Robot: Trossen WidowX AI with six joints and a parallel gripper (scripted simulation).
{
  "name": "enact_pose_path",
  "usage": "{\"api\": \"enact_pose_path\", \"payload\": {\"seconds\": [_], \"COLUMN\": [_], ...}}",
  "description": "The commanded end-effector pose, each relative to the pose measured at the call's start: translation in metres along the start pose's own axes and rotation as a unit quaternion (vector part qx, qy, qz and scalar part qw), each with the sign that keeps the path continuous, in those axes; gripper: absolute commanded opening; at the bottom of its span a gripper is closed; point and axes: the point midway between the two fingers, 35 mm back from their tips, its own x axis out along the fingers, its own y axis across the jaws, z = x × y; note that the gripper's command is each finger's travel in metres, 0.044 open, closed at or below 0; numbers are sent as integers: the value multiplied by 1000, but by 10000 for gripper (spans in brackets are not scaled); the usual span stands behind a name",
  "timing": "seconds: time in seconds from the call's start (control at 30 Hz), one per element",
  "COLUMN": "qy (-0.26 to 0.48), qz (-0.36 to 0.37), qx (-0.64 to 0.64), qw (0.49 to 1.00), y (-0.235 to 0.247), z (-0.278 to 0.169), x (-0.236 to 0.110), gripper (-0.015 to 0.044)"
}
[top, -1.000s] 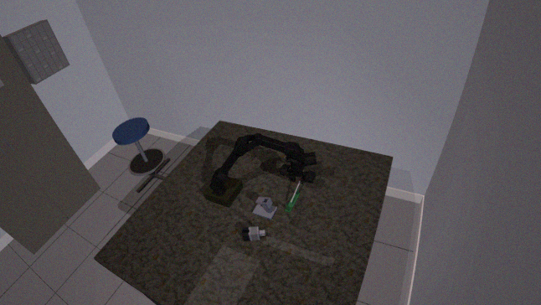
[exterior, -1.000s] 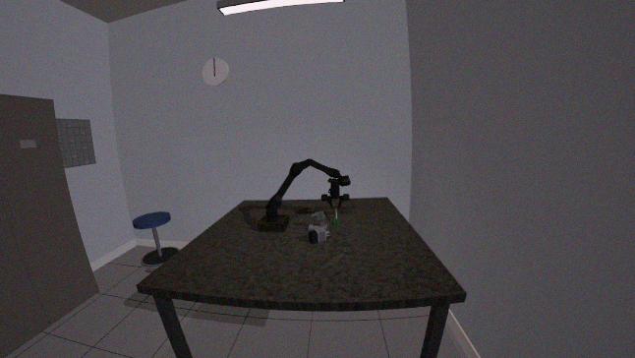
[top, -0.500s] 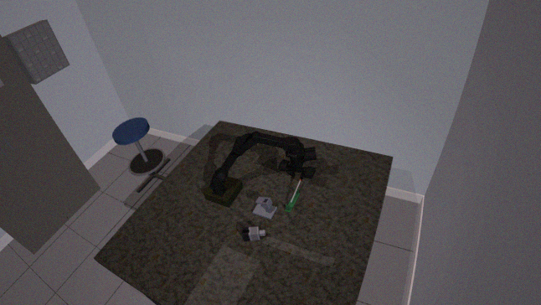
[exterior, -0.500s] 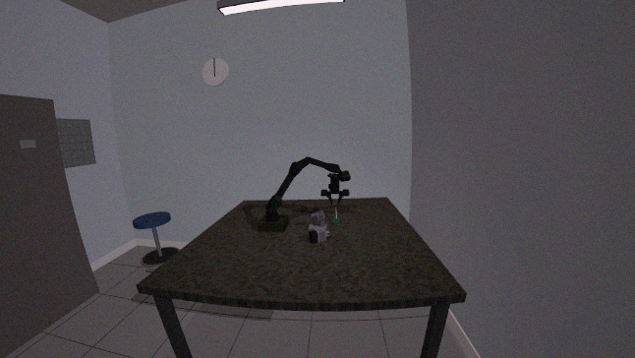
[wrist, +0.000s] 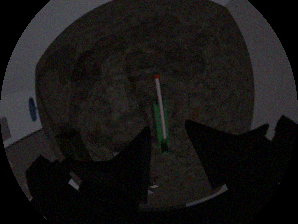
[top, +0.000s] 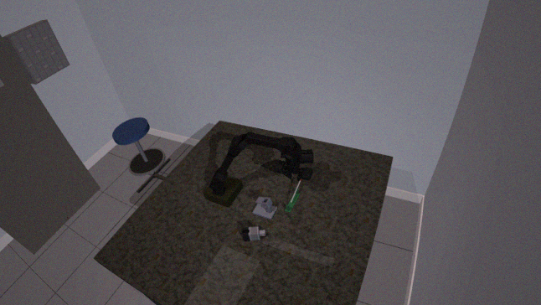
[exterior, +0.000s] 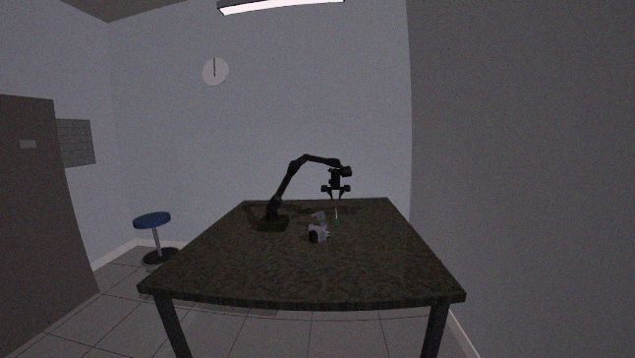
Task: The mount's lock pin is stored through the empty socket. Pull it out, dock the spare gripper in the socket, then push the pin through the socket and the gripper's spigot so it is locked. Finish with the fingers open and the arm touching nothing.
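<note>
The lock pin point(top: 294, 197) point(exterior: 336, 218) point(wrist: 161, 112), a thin white rod with a green handle end, lies on the table to the right of the mount. The white mount point(top: 265, 207) point(exterior: 319, 216) with its socket stands in front of the arm's base. The spare gripper point(top: 253, 234) point(exterior: 317, 234), grey and white with a dark end, lies on its side nearer the table's front. My gripper point(top: 296, 174) point(exterior: 335, 195) point(wrist: 168, 127) hangs above the pin, pointing down, with its fingers apart and nothing between them. In the wrist view the pin shows between the two dark fingers, well below them.
The arm's base point(top: 222, 190) point(exterior: 272, 221) sits at the back left of the dark stone table point(top: 335, 235) point(exterior: 295, 275). A blue stool point(top: 131, 131) point(exterior: 151, 220) stands on the floor to the left. Walls are close behind and to the right.
</note>
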Motion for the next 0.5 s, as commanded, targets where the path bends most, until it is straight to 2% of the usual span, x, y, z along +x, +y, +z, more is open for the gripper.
{"api": "enact_pose_path", "payload": {"seconds": [0.0,0.23,0.47], "qy": [-10,-10,-10], "qz": [-6,-6,-6], "qx": [-8,-8,-8], "qw": [1000,1000,1000], "y": [0,-1,-4], "z": [-11,-12,-20], "x": [-19,-13,48], "gripper": [180,180,180]}}
